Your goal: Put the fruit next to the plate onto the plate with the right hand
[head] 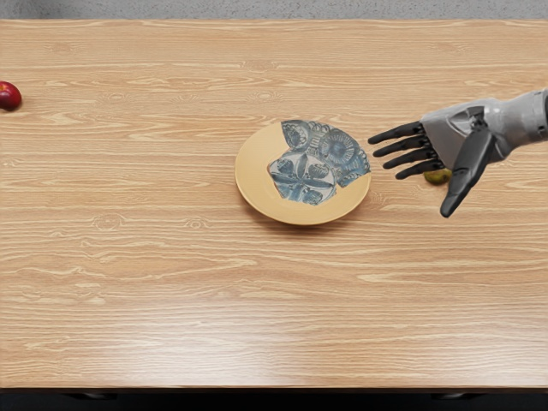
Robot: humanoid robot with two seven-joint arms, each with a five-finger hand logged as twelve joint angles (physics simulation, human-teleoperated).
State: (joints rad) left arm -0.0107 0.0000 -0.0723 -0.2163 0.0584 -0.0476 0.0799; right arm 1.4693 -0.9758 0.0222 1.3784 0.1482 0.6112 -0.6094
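Observation:
A yellow plate (257, 175) with a blue-grey pattern sits near the middle of the wooden table. Right of it lies a small yellow-green fruit (437, 177), mostly hidden beneath my right hand (428, 167). That hand comes in from the right edge and hovers over the fruit with fingers spread toward the plate and thumb pointing down; it is open and holds nothing. The left hand does not show.
A red fruit (8, 95) rests at the far left edge of the table (171, 282). The table's front edge runs along the bottom of the view.

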